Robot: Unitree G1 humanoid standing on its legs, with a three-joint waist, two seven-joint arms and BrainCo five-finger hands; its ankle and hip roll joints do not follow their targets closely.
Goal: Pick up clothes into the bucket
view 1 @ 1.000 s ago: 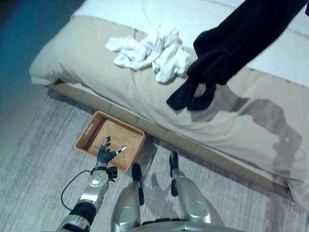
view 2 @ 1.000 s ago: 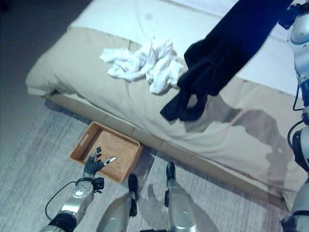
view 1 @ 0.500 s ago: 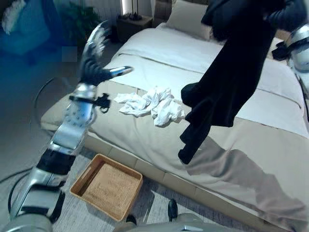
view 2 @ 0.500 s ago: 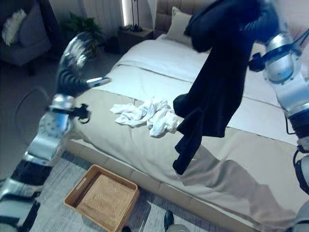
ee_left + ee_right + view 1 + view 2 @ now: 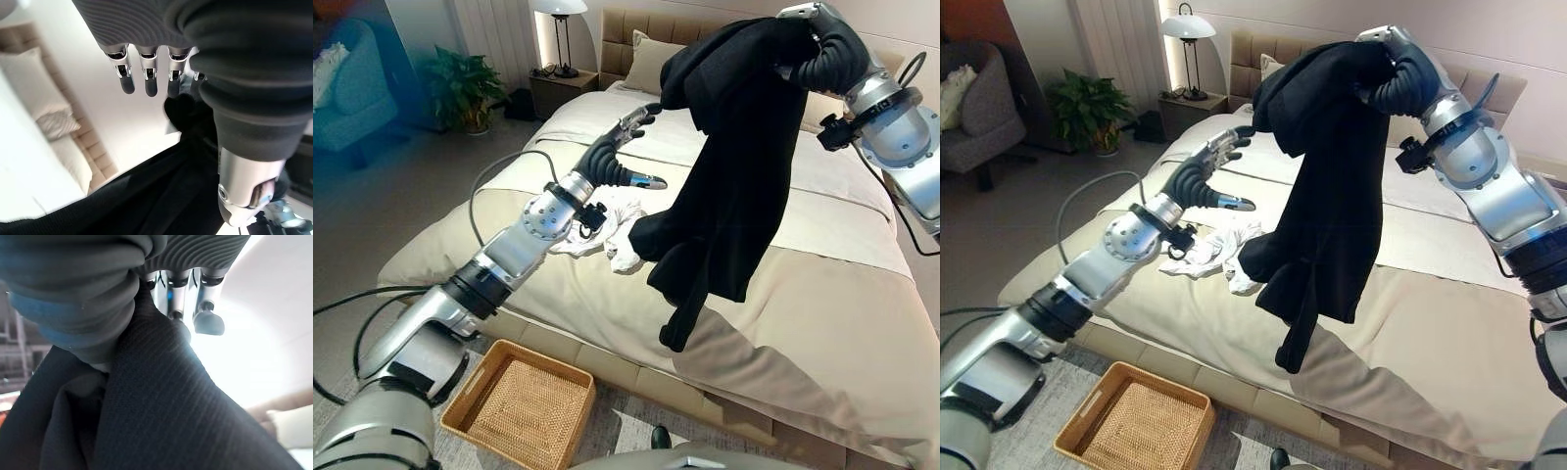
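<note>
A long black garment [image 5: 734, 196] hangs in the air over the bed, bunched at its top where my right hand [image 5: 830, 57] is shut on it, high up. In the right wrist view the dark cloth [image 5: 161, 401] runs up between the thumb and the fingers [image 5: 208, 318]. My left hand [image 5: 615, 157] reaches across the bed with straight, spread fingers [image 5: 146, 73], close to the garment's left edge but apart from it. Below that hand, a crumpled heap of white clothes [image 5: 615, 223] lies on the beige cover. The woven basket [image 5: 524, 411] stands empty on the floor by the bed.
The wide bed [image 5: 822, 323] has a beige cover, white sheets and pillows [image 5: 651, 59] at its head. A nightstand with a lamp [image 5: 558, 39], a potted plant [image 5: 465, 88] and an armchair [image 5: 979, 108] stand at the far left. A grey rug lies under the basket.
The view has swung up from the floor to the bed. My left arm has risen from beside the basket and now stretches over the bed toward the garment. The right hand has lifted the garment higher.
</note>
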